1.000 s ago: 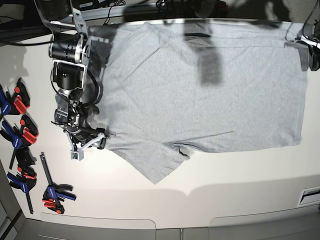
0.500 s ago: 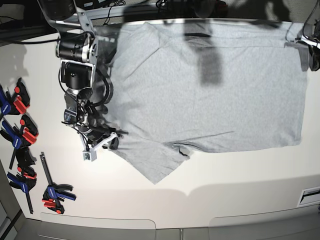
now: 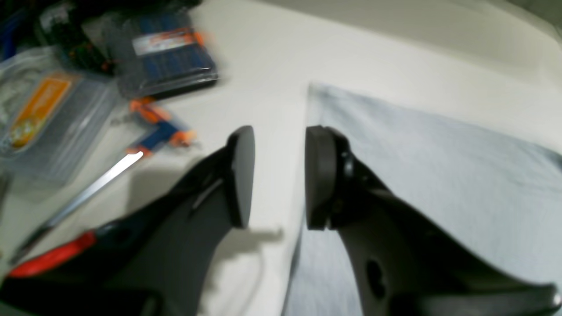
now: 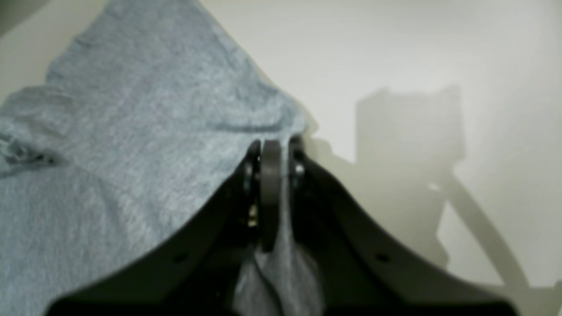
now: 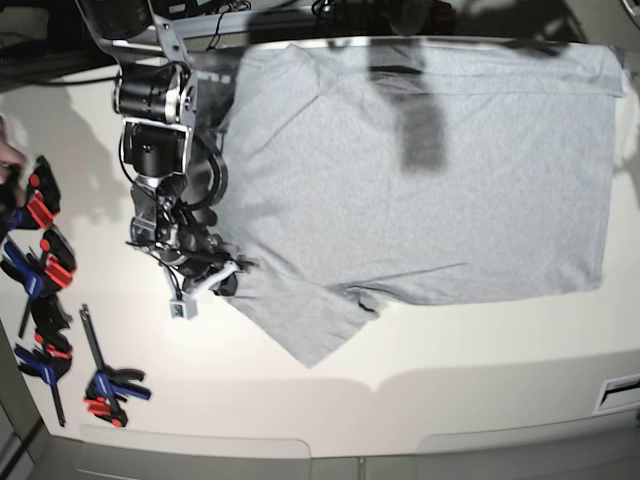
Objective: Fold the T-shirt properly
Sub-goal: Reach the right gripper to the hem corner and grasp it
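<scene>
The light grey T-shirt [image 5: 420, 180] lies spread on the white table [image 5: 450, 350], plain side up, one sleeve pointing to the front edge. My right gripper [image 5: 222, 280] sits at the shirt's left edge beside that sleeve. In the right wrist view this gripper [image 4: 276, 153] is shut on a pinched fold of the T-shirt [image 4: 131, 145]. My left gripper [image 3: 279, 175] is open above the table, one finger over the straight edge of the T-shirt [image 3: 439, 166], with nothing between the pads. The left arm is outside the base view.
Several blue and red clamps [image 5: 40, 270] lie along the table's left side. Near the left gripper are plastic cases [image 3: 162, 52] and a clamp [image 3: 158, 129]. The table's front edge [image 5: 400, 435] runs below the shirt.
My right gripper has closed on the shirt's edge by the sleeve. My left gripper has opened, let go of the far right corner and left the base view; that corner now lies flat.
</scene>
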Controlling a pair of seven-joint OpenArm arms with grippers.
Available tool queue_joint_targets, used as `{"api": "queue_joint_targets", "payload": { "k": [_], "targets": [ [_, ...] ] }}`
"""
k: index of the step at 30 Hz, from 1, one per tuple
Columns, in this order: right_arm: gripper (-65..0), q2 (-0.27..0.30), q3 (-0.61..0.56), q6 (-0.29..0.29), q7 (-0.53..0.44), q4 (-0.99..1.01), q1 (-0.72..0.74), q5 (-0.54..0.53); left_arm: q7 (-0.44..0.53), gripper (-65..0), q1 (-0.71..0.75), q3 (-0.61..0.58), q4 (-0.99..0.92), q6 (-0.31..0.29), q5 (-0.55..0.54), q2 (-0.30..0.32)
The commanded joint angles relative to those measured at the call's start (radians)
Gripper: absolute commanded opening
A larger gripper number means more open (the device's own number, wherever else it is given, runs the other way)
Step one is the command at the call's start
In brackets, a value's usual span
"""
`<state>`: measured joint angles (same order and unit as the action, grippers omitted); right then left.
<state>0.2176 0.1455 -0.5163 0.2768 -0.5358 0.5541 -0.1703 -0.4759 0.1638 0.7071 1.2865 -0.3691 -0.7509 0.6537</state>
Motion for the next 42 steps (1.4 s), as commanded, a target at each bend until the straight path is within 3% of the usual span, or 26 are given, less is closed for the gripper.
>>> {"api": "queue_joint_targets", "payload": {
  "k": [1,4,7,15,27,42],
  "targets": [
    [-65.0,0.007,-0.002,0.0,0.018,-0.008,0.021,0.007,0.019,-47.3,-0.065,-0.011,-0.071,-0.008,-0.041,0.056],
    [-65.0,0.006,-0.002,0.0,0.017,-0.008,0.022,0.007,-0.003,-47.3,-0.241,-0.097,-0.349,-0.05,-0.108,0.133],
    [-65.0,0.006,-0.002,0.0,0.018,-0.008,0.021,0.007,-0.01,-47.3,-0.406,-0.202,-0.576,-0.099,-0.148,0.166],
    [-65.0,0.007,-0.002,0.0,0.018,-0.008,0.021,0.007,-0.03,-47.2,-0.671,-0.409,-0.937,-0.103,-0.14,0.093],
    [-65.0,0.007,-0.002,0.0,0.018,-0.008,0.021,0.01,-0.013,-44.3,-0.696,-0.421,-0.962,-0.103,-0.053,-0.02],
    [-65.0,0.007,-0.002,0.0,-0.002,-0.008,0.021,0.01,0.003,-45.0,-0.801,-0.421,-0.962,-0.111,-0.009,-0.028]
  ]
}}
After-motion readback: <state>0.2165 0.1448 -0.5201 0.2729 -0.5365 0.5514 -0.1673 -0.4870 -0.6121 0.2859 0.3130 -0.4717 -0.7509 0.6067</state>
